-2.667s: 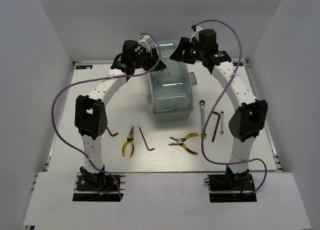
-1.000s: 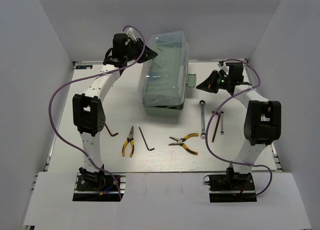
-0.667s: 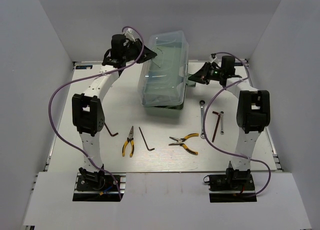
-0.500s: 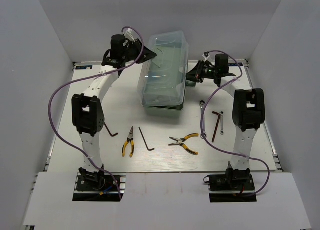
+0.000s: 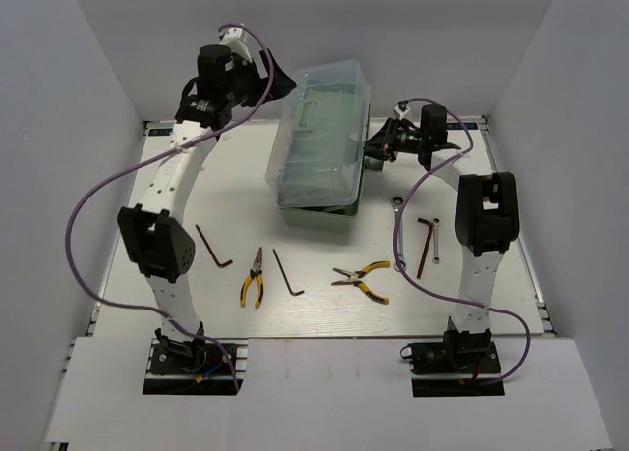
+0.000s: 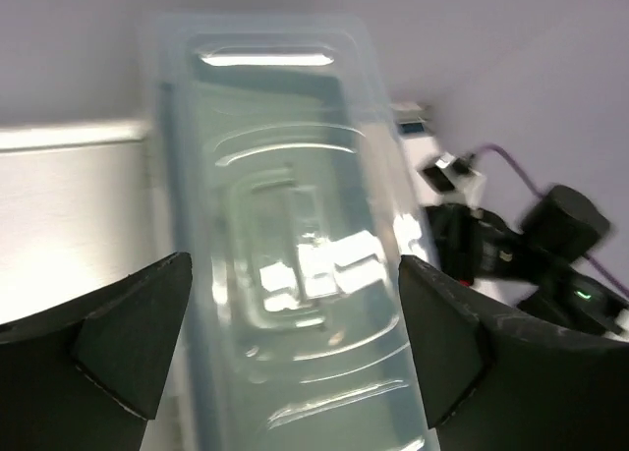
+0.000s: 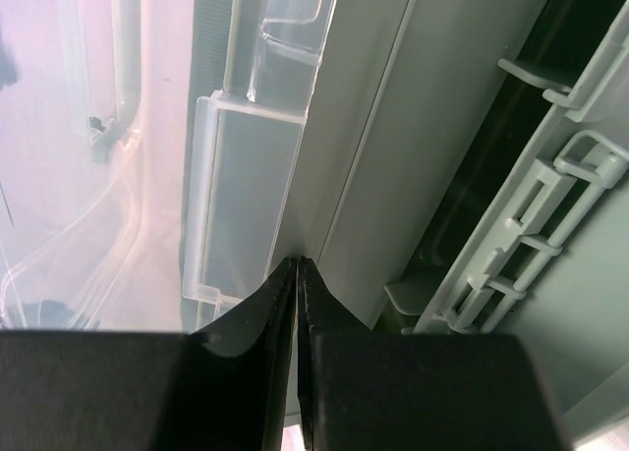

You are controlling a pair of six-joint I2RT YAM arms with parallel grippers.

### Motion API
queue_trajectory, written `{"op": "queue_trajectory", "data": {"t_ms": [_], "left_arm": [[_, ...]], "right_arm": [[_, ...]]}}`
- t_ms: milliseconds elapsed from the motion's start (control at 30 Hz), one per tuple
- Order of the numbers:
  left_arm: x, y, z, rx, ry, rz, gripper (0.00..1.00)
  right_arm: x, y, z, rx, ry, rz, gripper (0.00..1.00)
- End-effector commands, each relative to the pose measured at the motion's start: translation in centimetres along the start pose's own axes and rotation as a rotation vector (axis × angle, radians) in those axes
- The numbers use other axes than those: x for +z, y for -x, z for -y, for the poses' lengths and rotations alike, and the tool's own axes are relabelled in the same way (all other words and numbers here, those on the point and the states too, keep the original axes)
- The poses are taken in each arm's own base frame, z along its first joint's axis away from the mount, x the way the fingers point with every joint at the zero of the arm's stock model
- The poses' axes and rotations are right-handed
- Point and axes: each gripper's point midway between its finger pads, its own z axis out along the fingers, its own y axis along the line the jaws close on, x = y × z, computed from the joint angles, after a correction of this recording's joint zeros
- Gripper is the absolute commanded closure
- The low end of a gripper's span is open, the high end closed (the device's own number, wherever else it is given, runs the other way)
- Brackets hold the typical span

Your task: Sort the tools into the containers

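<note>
1. The left gripper [image 6: 295, 269] hangs high over the back left of the table [image 5: 197, 191]. Its fingers are spread wide and hold nothing, and the clear lid [image 6: 280, 176] lies below the gap between them.
2. On the left of the table, near the arms, lie a hex key [image 5: 212, 248], yellow-handled pliers [image 5: 254, 277] and a second hex key [image 5: 288, 273]. None of them is touched.
3. The pale green toolbox [image 5: 316, 197] sits at the back centre. Its lid looks lifted and leaning to the left. We cannot see whether the tiers have folded out.
4. The right gripper [image 7: 297, 266] is tucked against the toolbox's right side with its jaws pressed almost together. The tips sit in the seam between a clear latch tab [image 7: 241, 200] and the green wall. We cannot tell whether they nip an edge there.
5. To the right lie the second pliers [image 5: 362, 278], the wrench [image 5: 396, 207], partly hidden by a cable, and another hex key [image 5: 423, 247].
6. We judge the step in hand to be opening the box, with no tool sorted yet.
7. Next, the lid must rest fully back and the trays must be exposed. After that, one gripper needs a low, flat approach to pick up a thin tool.
</note>
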Motion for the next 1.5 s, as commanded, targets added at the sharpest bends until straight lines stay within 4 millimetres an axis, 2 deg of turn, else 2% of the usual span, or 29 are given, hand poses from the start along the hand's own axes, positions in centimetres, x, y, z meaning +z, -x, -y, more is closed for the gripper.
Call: {"op": "queue_trajectory", "data": {"t_ms": [0, 33, 67, 100, 133, 167, 200, 233, 267, 300, 333, 367, 400, 433, 567, 667, 700, 767, 867, 900, 1000, 1200, 1233, 1467], "left_arm": [[-7.8, 2.2, -2.4, 0.156, 0.297, 0.08, 0.04], [-8.6, 1.3, -3.3, 0.163, 0.336, 0.079, 0.05], [-9.5, 1.3, -4.4, 0.164, 0.375, 0.115, 0.1], [-10.5, -2.2, -6.1, 0.153, 0.407, 0.062, 0.27], [-10.9, -3.6, -7.1, 0.135, 0.44, 0.052, 0.42], [-11.0, -6.8, -9.3, 0.111, 0.473, 0.003, 0.61], [-11.3, -7.9, -10.1, 0.08, 0.486, 0.002, 0.85], [-11.3, -9.1, -10.4, 0.068, 0.475, -0.01, 0.91], [-10.9, -11.7, -11.5, 0.047, 0.474, -0.046, 0.96], [-10.8, -12.6, -12.0, 0.013, 0.468, -0.052, 1.0], [-10.3, -14.0, -11.9, -0.017, 0.436, -0.084, 1.0], [-9.8, -17.1, -12.9, -0.056, 0.433, -0.149, 1.0], [-8.7, -17.1, -12.6, -0.078, 0.384, -0.12, 1.0], [-8.3, -19.3, -12.4, -0.109, 0.327, -0.16, 1.0], [-5.6, -20.9, -12.2, -0.175, 0.228, -0.164, 1.0], [-4.0, -21.1, -11.9, -0.192, 0.163, -0.156, 1.0], [-3.4, -20.6, -11.1, -0.196, 0.106, -0.137, 1.0], [-2.5, -21.5, -10.0, -0.208, 0.05, -0.153, 1.0], [-1.8, -20.8, -8.0, -0.234, -0.048, -0.138, 1.0], [-1.8, -21.6, -8.0, -0.25, -0.064, -0.155, 1.0], [-1.9, -21.8, -7.6, -0.262, -0.088, -0.154, 1.0], [-2.5, -23.6, -7.5, -0.301, -0.119, -0.188, 1.0], [-2.3, -24.0, -7.0, -0.305, -0.139, -0.198, 1.0], [-2.5, -24.3, -6.8, -0.321, -0.153, -0.197, 1.0]], "right_arm": [[-0.2, 0.2, -3.1, -0.078, 0.058, -0.009, 0.9], [-0.2, 0.1, -3.1, -0.083, 0.057, -0.012, 0.9], [-0.2, 0.1, -3.2, -0.083, 0.055, -0.011, 0.9], [-0.4, 0.2, -3.2, -0.082, 0.049, -0.009, 0.9], [-0.4, 0.0, -3.2, -0.084, 0.048, -0.009, 0.9], [-0.4, -0.1, -3.1, -0.079, 0.045, -0.01, 0.9], [-0.5, 0.0, -3.2, -0.091, 0.042, -0.006, 0.9], [-0.6, -0.2, -3.1, -0.087, 0.037, -0.006, 0.9], [-0.5, -0.4, -3.0, -0.091, 0.037, -0.014, 0.9], [-0.6, -0.5, -3.3, -0.091, 0.036, -0.015, 0.9], [-0.6, -0.6, -3.3, -0.093, 0.034, -0.016, 0.9], [-0.6, -0.6, -3.4, -0.097, 0.034, -0.016, 0.9], [-0.5, -0.8, -3.5, -0.098, 0.036, -0.021, 0.9], [-0.6, -0.7, -3.8, -0.1, 0.038, -0.017, 0.9], [-0.7, -0.9, -4.5, -0.111, 0.043, -0.018, 0.9], [-1.2, -1.0, -4.9, -0.117, 0.041, -0.018, 0.91], [-1.3, -1.3, -5.2, -0.117, 0.043, -0.024, 0.91], [-1.5, -1.3, -5.5, -0.127, 0.04, -0.02, 0.91], [-1.8, -1.6, -6.7, -0.151, 0.044, -0.02, 0.91], [-1.7, -1.9, -6.9, -0.152, 0.045, -0.029, 0.91], [-2.1, -2.3, -8.1, -0.17, 0.044, -0.036, 0.91], [-1.8, -2.7, -9.9, -0.206, 0.045, -0.051, 0.91], [-1.7, -2.7, -10.1, -0.215, 0.047, -0.049, 0.91], [-1.8, -3.8, -11.6, -0.239, 0.041, -0.077, 0.91]]}}
